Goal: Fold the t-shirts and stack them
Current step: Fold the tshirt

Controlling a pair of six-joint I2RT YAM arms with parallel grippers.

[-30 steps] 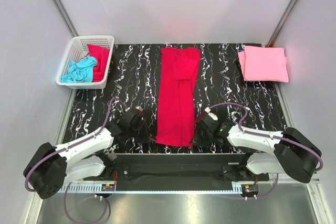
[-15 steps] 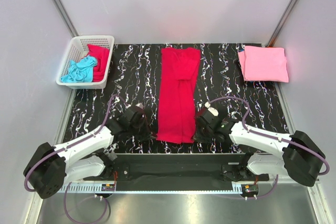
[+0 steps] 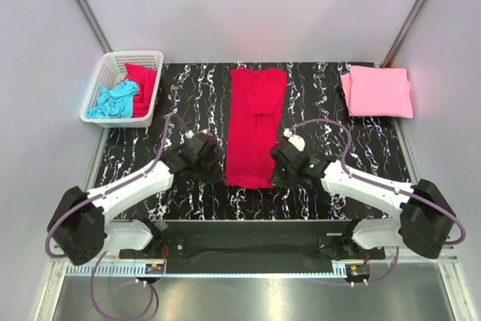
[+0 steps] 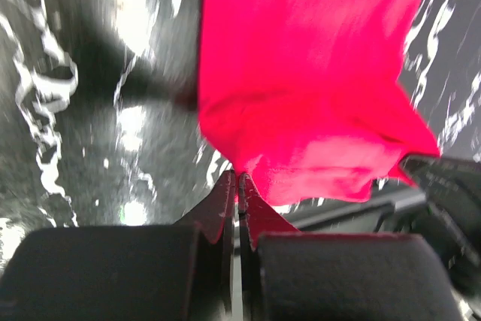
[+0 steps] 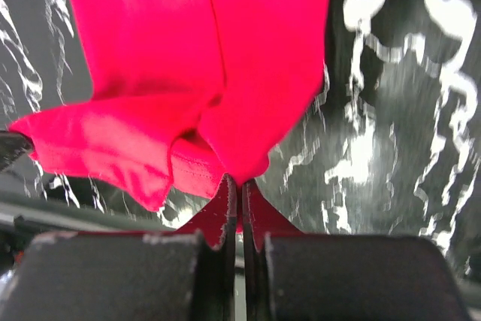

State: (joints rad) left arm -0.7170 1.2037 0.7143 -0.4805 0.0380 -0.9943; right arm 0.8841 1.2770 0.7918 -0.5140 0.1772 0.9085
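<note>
Plainly, left gripper (image 4: pixel 237 177), right gripper (image 5: pixel 240 180) pinch crimson t-shirt (image 3: pixel 257 110) hem; overhead, wrists hide both grips.

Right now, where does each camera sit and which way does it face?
Top: above and behind, looking down on the table; left arm and right arm show.
Left wrist: on the left arm, facing along the left gripper, shut on the red shirt.
Right wrist: on the right arm, facing along the right gripper, shut on that shirt.
Shared: all three show that shirt's near edge.
</note>
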